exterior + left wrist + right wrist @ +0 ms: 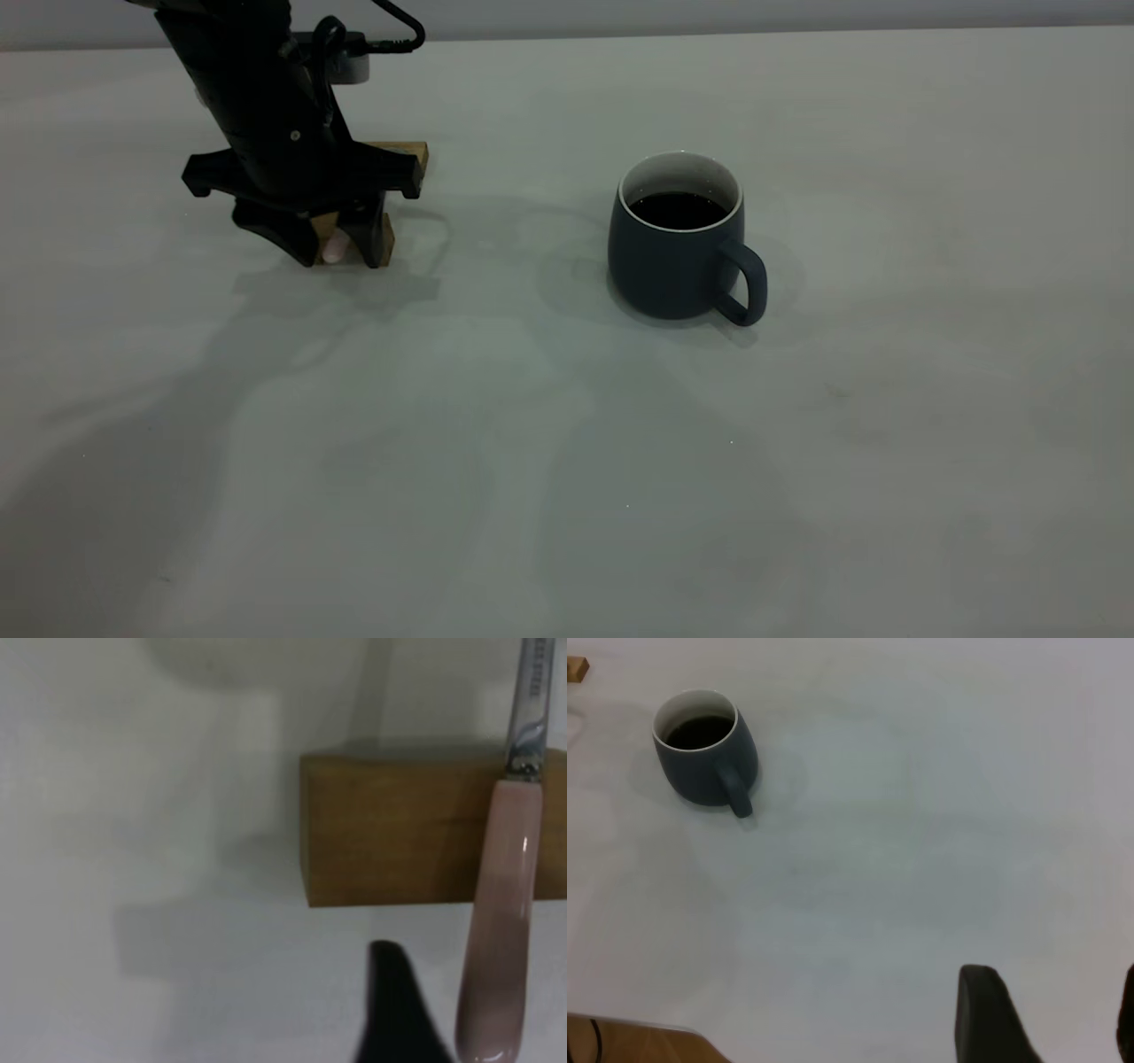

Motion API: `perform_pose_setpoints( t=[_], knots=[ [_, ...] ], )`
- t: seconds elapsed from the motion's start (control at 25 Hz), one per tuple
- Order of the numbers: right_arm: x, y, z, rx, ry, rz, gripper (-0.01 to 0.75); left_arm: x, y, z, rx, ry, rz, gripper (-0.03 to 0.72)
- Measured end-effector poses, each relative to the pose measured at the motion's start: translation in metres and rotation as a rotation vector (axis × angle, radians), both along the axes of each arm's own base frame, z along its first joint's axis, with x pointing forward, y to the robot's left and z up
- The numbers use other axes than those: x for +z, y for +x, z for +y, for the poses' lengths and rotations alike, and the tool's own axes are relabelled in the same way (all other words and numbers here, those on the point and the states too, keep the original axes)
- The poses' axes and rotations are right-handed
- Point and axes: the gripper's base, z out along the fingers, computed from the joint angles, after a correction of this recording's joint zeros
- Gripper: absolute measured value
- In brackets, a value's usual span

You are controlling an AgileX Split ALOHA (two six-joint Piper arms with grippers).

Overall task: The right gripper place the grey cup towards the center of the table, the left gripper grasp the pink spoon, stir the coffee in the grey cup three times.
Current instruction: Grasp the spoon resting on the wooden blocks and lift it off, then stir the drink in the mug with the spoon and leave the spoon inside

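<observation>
Left tool hanging low near bench's far left corner, fingers spread wide, straddling spoon, not gripping yet. Risk: spoon handle resting across wooden block; closing fingers catching block, knocking spoon off. Cup sitting mid-bench, coffee inside, well apart. Right tool pulled back toward right edge, partly open, holding nothing.
</observation>
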Motion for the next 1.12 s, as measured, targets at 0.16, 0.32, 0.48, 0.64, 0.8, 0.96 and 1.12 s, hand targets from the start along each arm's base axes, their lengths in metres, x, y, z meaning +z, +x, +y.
perform_pose_setpoints(
  t=[0.16,0.32,0.48,0.64,0.8,0.96,1.12],
  knots=[
    [0.000,0.000,0.000,0.000,0.000,0.000,0.389,0.000,-0.001,0.000,0.011,0.003,0.017,0.231],
    [0.000,0.000,0.000,0.000,0.000,0.000,0.389,0.007,0.001,0.000,0.066,0.012,0.061,0.172],
    [0.000,0.000,0.000,0.000,0.000,0.000,0.389,0.037,0.014,-0.005,0.174,0.004,0.118,0.173],
    [0.000,0.000,0.000,0.000,0.000,0.000,0.389,0.087,0.024,-0.023,0.454,-0.157,0.229,0.173],
    [0.000,0.000,0.000,0.000,0.000,0.001,0.389,0.132,0.030,-0.052,0.710,-0.432,0.409,0.173],
    [0.000,0.000,0.000,0.000,0.000,0.001,0.389,0.158,0.032,-0.076,0.868,-0.718,0.620,0.173],
    [0.000,0.000,0.000,0.000,0.000,0.001,0.389,0.172,0.030,-0.095,0.959,-0.883,0.782,0.173]
  ],
)
